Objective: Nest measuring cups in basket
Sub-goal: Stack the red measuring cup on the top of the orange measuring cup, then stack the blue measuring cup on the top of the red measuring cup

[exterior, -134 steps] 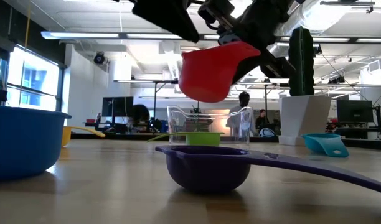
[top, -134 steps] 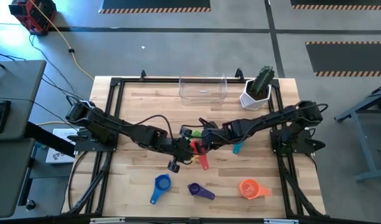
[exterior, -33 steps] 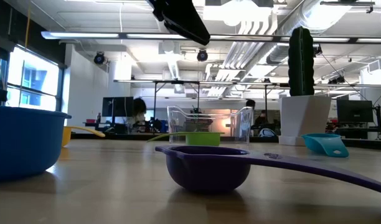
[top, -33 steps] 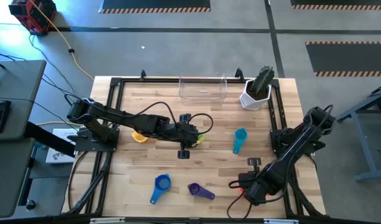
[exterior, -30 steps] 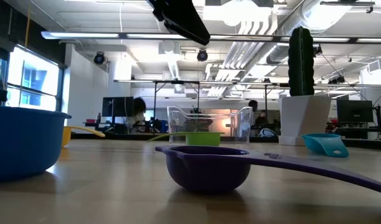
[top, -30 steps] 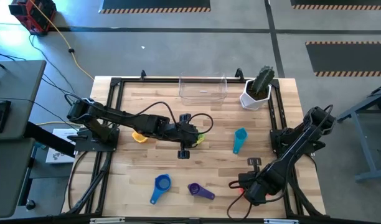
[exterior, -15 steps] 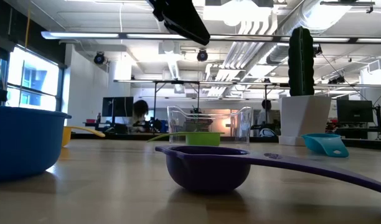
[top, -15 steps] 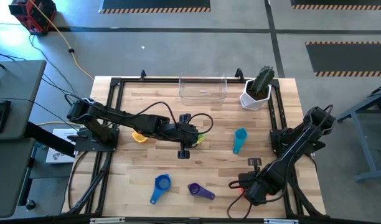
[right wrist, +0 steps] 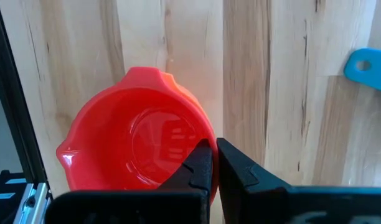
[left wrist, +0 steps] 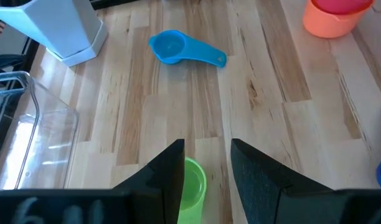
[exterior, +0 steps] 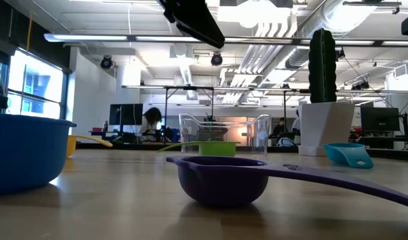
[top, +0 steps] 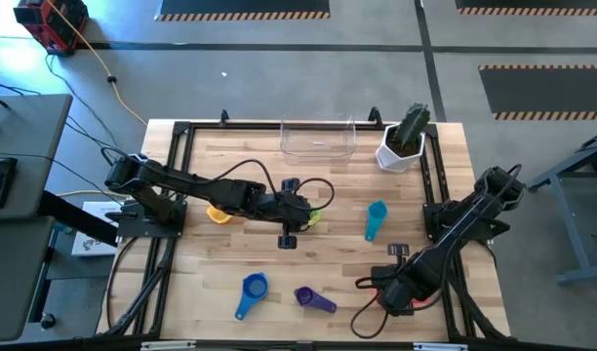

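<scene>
- High view: we count one basket [top: 318,139] at the table's far edge with no cup in it. Five cups show loose: yellow [top: 217,214], green cup [top: 318,208], teal [top: 376,216], blue [top: 253,289], purple [top: 306,295]. The right gripper [top: 388,292] hides the other two.
- Low view: again five cups and one basket. The risk we see is that every cup sits well apart from it.
- Left wrist view: the left gripper [left wrist: 206,146] has its fingers apart, well above the green cup. Once lowered, closing off-centre could skid it away. One red cup [left wrist: 340,5] sits in one orange cup [left wrist: 327,22].
- Right wrist view: the fingers are together at the red cup's rim. We cannot tell if they pinch it; lifting may pull red out of orange.
</scene>
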### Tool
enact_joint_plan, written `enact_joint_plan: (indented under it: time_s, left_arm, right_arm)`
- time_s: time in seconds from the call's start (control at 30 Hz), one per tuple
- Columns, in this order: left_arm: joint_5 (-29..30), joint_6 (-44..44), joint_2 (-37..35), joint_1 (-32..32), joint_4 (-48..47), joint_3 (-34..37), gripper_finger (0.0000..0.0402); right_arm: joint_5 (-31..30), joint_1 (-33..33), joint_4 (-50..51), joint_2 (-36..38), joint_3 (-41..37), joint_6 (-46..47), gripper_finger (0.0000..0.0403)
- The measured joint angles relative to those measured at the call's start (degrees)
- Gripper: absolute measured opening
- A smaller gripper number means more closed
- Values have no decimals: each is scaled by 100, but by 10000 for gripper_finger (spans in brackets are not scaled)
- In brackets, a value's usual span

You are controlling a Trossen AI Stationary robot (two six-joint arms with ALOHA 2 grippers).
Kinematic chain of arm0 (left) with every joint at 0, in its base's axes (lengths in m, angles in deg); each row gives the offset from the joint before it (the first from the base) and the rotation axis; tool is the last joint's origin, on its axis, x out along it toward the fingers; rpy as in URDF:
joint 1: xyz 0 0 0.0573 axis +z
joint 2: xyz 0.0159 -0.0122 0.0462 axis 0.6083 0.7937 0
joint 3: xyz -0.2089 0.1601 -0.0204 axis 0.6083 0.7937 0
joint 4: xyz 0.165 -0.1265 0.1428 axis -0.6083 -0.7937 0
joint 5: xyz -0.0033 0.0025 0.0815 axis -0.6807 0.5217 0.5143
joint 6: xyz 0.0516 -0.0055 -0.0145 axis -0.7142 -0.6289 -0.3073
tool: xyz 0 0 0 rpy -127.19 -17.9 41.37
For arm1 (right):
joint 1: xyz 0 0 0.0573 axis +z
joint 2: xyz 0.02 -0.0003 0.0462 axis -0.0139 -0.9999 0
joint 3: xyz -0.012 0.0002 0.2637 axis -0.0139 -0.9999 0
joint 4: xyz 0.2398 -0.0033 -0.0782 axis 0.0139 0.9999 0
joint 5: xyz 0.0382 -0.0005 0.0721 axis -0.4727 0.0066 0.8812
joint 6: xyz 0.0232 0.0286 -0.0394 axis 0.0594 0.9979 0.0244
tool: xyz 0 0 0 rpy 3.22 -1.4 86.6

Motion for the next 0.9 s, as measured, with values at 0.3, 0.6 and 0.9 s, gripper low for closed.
enact_joint_plan:
  time_s: [0.3, 0.6, 0.9]
  left_arm:
    - [0, -55, 0, 0, 2, 0, 120]
    - [0, -42, 0, -1, 0, 0, 120]
    - [0, -46, 0, -2, -79, 0, 120]
  right_arm:
    - [52, 33, -32, 0, 0, 62, 3]
    - [-25, 33, -28, 0, 0, 79, 69]
    - [-196, 31, -10, 0, 2, 459, 76]
